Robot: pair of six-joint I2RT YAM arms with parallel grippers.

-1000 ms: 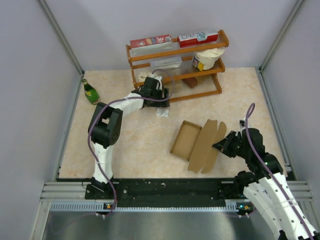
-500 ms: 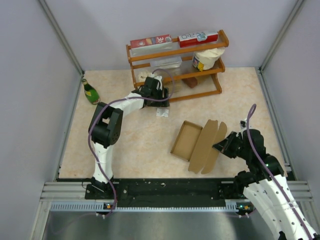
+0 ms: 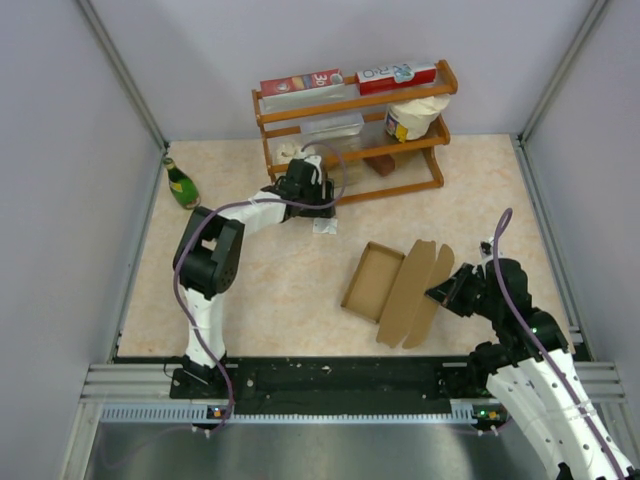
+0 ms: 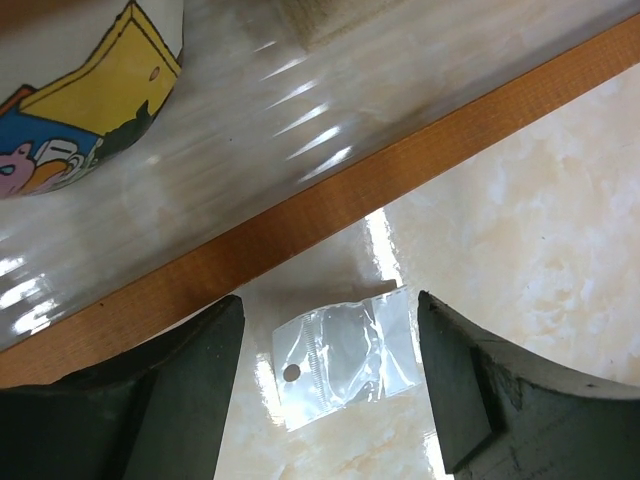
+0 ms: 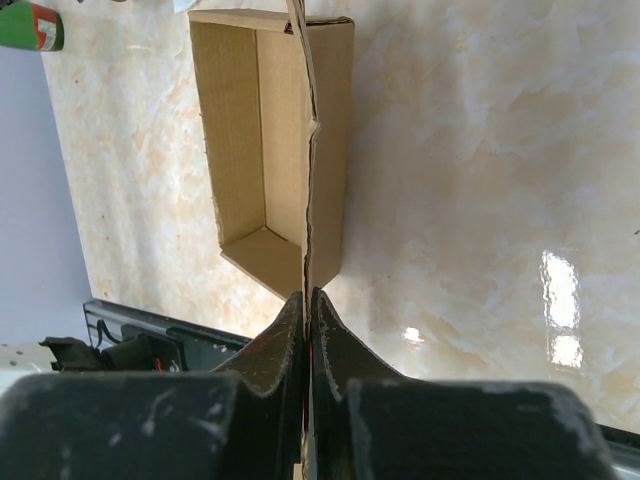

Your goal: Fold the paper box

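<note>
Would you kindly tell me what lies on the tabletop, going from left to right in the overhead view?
Green glass bottle → small clear plastic bag → open brown cardboard paper box.

Wooden rack, green bottle, clear bag beside rack.

place: robot lab test cell | enclosure: plain pale wall panels around a marble-look tabletop | rig: left arm, right arm bolted by an aluminium rail | props: wooden rack with cartons, green bottle
</note>
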